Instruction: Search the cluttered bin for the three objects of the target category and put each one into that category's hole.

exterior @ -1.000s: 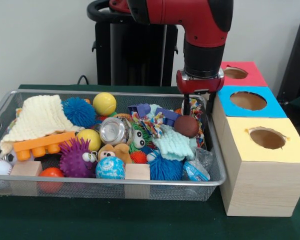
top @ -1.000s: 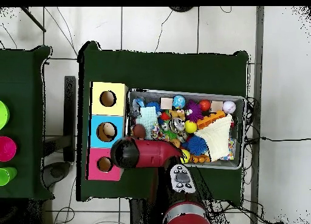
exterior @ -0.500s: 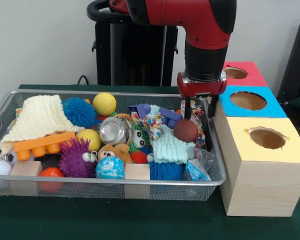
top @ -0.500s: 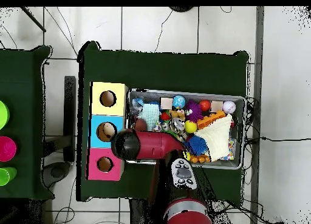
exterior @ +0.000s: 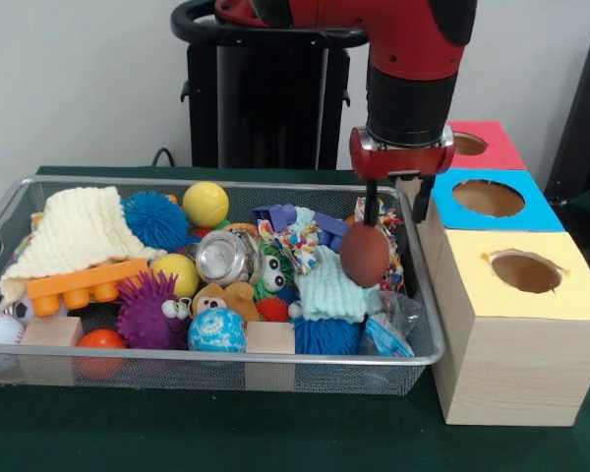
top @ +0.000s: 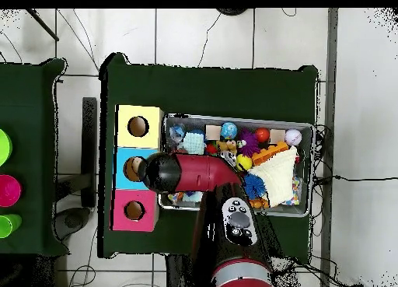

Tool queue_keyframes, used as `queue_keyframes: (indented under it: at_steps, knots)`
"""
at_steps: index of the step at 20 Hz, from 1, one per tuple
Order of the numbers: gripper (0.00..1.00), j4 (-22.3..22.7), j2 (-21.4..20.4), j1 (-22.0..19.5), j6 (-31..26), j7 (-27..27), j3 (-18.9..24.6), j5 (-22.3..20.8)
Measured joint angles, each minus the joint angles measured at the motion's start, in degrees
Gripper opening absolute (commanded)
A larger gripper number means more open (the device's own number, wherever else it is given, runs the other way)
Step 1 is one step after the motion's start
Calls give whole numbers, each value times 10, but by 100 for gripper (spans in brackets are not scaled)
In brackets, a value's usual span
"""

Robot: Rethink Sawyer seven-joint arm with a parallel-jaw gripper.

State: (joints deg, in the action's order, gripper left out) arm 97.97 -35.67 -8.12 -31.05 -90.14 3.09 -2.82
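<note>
Tool (exterior: 392, 208) risen since earlier frame — brown ball (exterior: 364, 254) at fingertip; grip unclear.

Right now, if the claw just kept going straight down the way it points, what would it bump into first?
The claw points straight down with a brown ball at its tips. Going on down, a finger of the open claw would probably bump into the ball first, though depth is hard to judge.

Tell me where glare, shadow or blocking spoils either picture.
Front view: evenly lit, a bright glint on the crushed silver can, soft shadow under the bin; the brown ball shows sharp below the gripper. Overhead view: the red arm covers the gripper and ball.
</note>
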Motion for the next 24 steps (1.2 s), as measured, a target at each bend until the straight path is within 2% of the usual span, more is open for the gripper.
queue_keyframes:
  at_steps: [11,24]
  knots:
    - [100,-49,4,-17,-5,0,0,3]
    - [100,-53,14,-33,-5,0,1,3]
